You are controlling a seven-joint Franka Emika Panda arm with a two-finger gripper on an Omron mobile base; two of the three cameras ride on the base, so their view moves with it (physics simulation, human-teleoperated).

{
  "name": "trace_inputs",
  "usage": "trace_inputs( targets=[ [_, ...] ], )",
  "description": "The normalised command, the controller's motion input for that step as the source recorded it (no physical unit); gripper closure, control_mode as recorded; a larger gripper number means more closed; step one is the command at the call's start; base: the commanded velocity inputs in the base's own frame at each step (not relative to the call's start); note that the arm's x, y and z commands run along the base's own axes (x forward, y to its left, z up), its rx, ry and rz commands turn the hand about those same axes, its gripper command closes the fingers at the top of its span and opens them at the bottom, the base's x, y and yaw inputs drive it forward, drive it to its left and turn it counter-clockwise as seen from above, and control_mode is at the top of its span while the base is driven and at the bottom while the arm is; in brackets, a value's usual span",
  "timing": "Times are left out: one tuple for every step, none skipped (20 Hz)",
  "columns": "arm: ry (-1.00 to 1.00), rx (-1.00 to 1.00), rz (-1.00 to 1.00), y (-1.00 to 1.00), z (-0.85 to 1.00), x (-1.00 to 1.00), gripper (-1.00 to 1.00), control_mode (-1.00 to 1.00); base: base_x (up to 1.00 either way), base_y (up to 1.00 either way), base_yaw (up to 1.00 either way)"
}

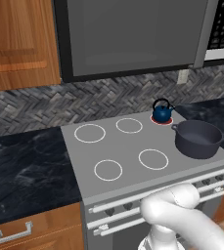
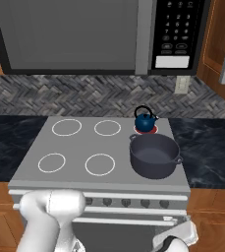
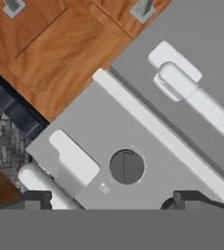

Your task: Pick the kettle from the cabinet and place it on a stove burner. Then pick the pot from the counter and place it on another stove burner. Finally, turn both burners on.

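Cabinet: we see its brown wooden door at 10 o'clock in the left base view, beside the microwave.
Table: we see black veined worktop on both sides of the grey cooktop.
Burners: we count four thin white rings on the left and middle of the cooktop; a fifth, under the kettle, glows red.
Kettle: we find it upright on that red ring at the back right of the cooktop, at 1 o'clock from the cooktop's middle.
Pot: we see it on the right front of the cooktop, just in front of the kettle, at 6 o'clock from it in the right base view; in the left base view it looks to reach past the cooktop's right edge.
Knob: in the hand view we see a round dark knob on the grey stove front, at 12 o'clock from the gap between the fingertips.
Gripper: we see its two dark tips spread wide, with nothing between them, just short of the knob.
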Motion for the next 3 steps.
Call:
trace_inputs(
  targets=[
    [-0.03, -0.08, 0.00, 0.00, 0.26, -0.51, -1.00, -1.00, 0.00, 0.00, 0.00],
    [-0.03, -0.09, 0.00, 0.00, 0.29, -0.50, -1.00, -1.00, 0.00, 0.00, 0.00],
    [-0.02, -0.09, 0.00, 0.00, 0.34, -0.50, -1.00, -1.00, 0.00, 0.00, 0.00]
  ],
)
